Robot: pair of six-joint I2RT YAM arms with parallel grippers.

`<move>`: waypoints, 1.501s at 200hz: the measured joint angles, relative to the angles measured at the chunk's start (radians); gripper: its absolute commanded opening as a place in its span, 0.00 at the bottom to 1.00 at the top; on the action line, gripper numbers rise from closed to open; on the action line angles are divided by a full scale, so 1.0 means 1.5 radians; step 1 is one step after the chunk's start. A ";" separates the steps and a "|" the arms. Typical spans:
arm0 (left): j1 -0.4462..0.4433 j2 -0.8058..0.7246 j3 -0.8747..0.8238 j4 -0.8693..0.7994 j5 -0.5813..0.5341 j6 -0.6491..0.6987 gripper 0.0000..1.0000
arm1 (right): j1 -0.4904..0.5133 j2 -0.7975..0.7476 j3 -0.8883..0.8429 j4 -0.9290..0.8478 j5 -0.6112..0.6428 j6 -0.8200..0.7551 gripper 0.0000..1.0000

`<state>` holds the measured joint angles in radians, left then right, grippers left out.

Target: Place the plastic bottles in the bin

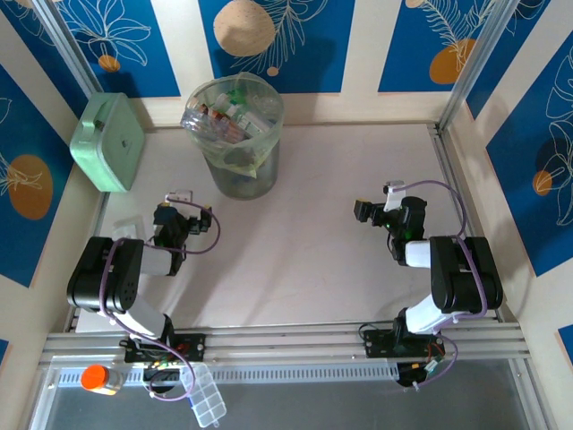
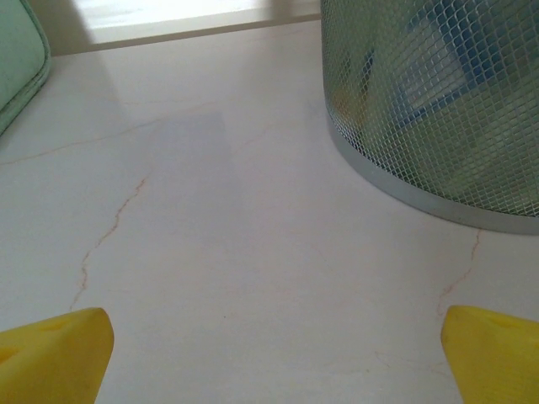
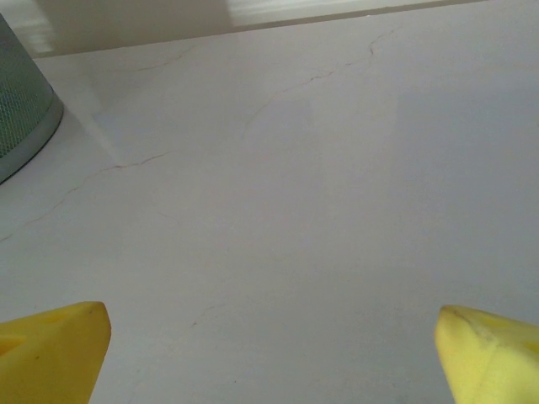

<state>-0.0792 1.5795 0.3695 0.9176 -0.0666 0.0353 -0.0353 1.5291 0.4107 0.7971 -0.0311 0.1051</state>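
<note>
Plastic bottles (image 1: 235, 116) blur together inside the bin (image 1: 243, 176).

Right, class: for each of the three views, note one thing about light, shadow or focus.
Top external: even light, sharp, soft arm shadows on the table. Left wrist: the bin close up looks soft, the yellow jaws blur at the bottom corners, a bright strip lies along the top. Right wrist: flat, dimmer light, a bright strip along the top, jaws equally blurred.

The tall round bin (image 1: 243, 175) is standing upright near the back wall. The plastic bottles (image 1: 231, 115) are lying piled up inside it.
</note>
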 measured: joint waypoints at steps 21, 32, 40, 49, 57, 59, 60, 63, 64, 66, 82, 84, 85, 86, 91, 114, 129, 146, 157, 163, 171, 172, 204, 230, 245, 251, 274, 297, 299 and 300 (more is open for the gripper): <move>0.001 0.000 0.000 0.000 0.005 0.000 0.99 | -0.001 0.000 0.000 0.000 -0.003 0.000 0.99; 0.001 0.000 0.000 0.000 0.007 0.000 0.99 | -0.002 0.000 0.000 0.000 -0.004 0.000 0.99; 0.001 0.000 0.000 0.000 0.008 0.000 0.99 | -0.002 0.000 0.000 0.000 -0.005 0.000 0.99; 0.001 0.000 0.000 0.000 0.009 0.000 0.99 | -0.002 0.000 0.000 0.000 -0.005 0.000 0.99; 0.001 0.000 0.000 0.001 0.010 0.000 0.99 | -0.002 0.000 0.000 0.000 -0.006 0.000 0.99; 0.001 0.000 0.000 0.001 0.010 0.000 0.99 | -0.002 0.000 0.000 0.000 -0.006 0.000 0.99; 0.001 0.000 0.000 0.001 0.009 0.000 0.99 | -0.002 0.000 0.000 0.000 -0.007 0.000 0.99; 0.001 0.000 0.000 0.001 0.009 0.000 0.99 | -0.002 0.000 0.000 0.000 -0.007 0.000 0.99; 0.001 0.000 0.000 0.001 0.009 0.000 0.99 | -0.002 0.000 0.000 0.000 -0.007 0.000 0.99; 0.001 0.000 0.000 0.001 0.009 0.000 0.99 | -0.002 0.000 0.000 0.000 -0.007 0.000 0.99; 0.001 0.000 0.000 0.001 0.010 0.000 0.99 | -0.002 0.000 0.000 0.000 -0.008 0.000 0.99; 0.001 0.000 0.000 0.001 0.010 0.000 0.99 | -0.002 0.000 0.000 0.000 -0.008 0.000 0.99; 0.001 0.000 0.000 0.001 0.010 0.000 0.99 | -0.002 0.000 0.000 0.000 -0.008 0.000 0.99; 0.001 0.000 0.000 0.001 0.010 0.000 0.99 | -0.002 0.000 0.000 0.000 -0.008 0.000 0.99; 0.001 0.000 0.000 0.001 0.010 0.000 0.99 | -0.002 0.000 0.000 0.000 -0.008 0.000 0.99; 0.001 0.000 0.000 0.001 0.009 0.000 0.99 | -0.002 0.000 0.000 0.000 -0.008 0.000 0.99; 0.001 0.000 0.000 0.001 0.009 0.000 0.99 | -0.003 0.000 0.000 0.000 -0.010 0.000 0.99; 0.001 0.000 0.000 0.001 0.010 0.000 0.99 | -0.004 0.000 0.000 0.000 -0.010 0.000 0.99; 0.001 0.000 0.000 0.001 0.009 0.000 0.99 | -0.004 0.000 0.000 0.000 -0.010 0.000 0.99; 0.001 0.000 0.000 0.001 0.010 0.000 0.99 | -0.004 0.000 0.000 0.000 -0.010 0.000 0.99; 0.001 0.000 0.000 0.001 0.010 0.000 0.99 | -0.004 0.000 0.000 0.000 -0.010 0.000 0.99; 0.001 0.000 0.000 0.001 0.010 0.000 0.99 | -0.004 0.000 0.000 0.000 -0.010 0.000 0.99; 0.001 0.000 0.000 0.001 0.010 0.000 0.99 | -0.004 0.000 0.000 0.000 -0.010 0.000 0.99; 0.001 0.000 0.000 0.001 0.010 0.000 0.99 | -0.004 0.000 0.000 0.000 -0.010 0.000 0.99; 0.001 0.000 0.000 0.001 0.010 0.000 0.99 | -0.004 0.000 0.000 0.000 -0.010 0.000 0.99; 0.001 0.000 0.000 0.001 0.010 0.000 0.99 | -0.004 0.000 0.000 0.000 -0.010 0.000 0.99; 0.001 0.000 0.000 0.001 0.009 0.000 0.99 | -0.004 0.000 0.000 0.000 -0.010 0.000 0.99; 0.001 0.000 0.000 0.000 0.010 0.000 0.99 | -0.004 0.000 0.000 0.000 -0.010 0.000 0.99; 0.001 0.000 0.000 0.000 0.010 0.000 0.99 | -0.004 0.000 0.000 0.000 -0.010 0.000 0.99; 0.001 0.000 0.000 0.000 0.010 0.000 0.99 | -0.004 0.000 0.000 0.000 -0.010 0.000 0.99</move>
<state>-0.0784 1.5795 0.3695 0.9180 -0.0521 0.0353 -0.0414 1.5291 0.4107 0.7967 -0.0467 0.1051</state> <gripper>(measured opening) 0.994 0.988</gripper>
